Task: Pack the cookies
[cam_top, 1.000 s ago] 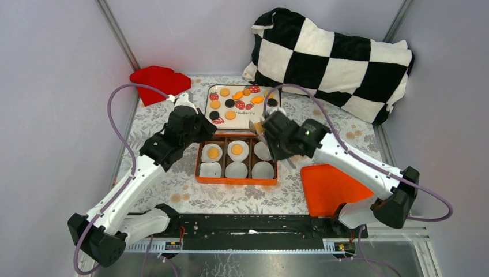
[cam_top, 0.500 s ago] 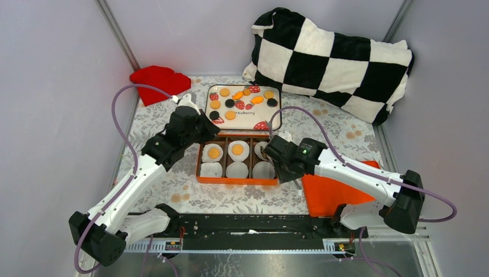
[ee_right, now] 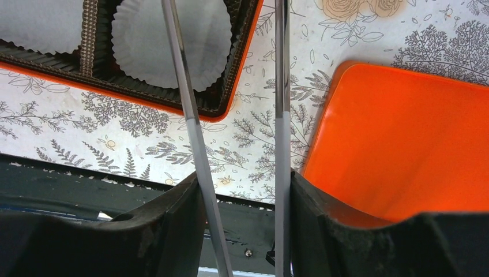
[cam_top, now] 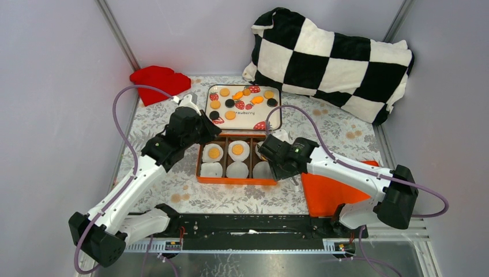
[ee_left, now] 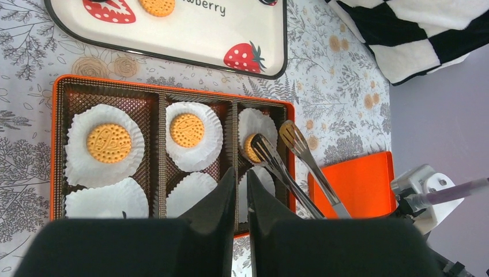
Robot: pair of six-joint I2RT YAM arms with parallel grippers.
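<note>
Clamped around both thin steel arms of the tongs (ee_left: 277, 167), the right claw (ee_right: 243, 190) holds them with its fingers set wide, and the arms stand spread. The left claw (ee_left: 241, 176) is nearly closed and holds nothing, hovering over the box (cam_top: 236, 182).

The box is orange-rimmed, with three long compartments lined in ribbed brown. Each compartment holds two white fluted paper cups (ee_left: 104, 199). Three of the cookies (ee_left: 109, 142), round and stamped, lie in the far row. The rightmost one is partly under one slotted, spoon-shaped tong tip, and the other tip hangs over the box's right rim.

More cookies, orange and black, sit on the glossy white tray (ee_left: 248, 23), which has rounded corners and a dark edge. Its printing ends in "wberry" among red strawberries. A narrow strip of flower-printed tablecloth (cam_top: 242, 196) separates tray and box.

The smooth orange lid (cam_top: 331, 184) lies just beside the box's right edge. Open cloth runs along the near and left sides. A checkered plush pillow (cam_top: 334, 57) and a red cloth (cam_top: 158, 81) sit by the far wall.
</note>
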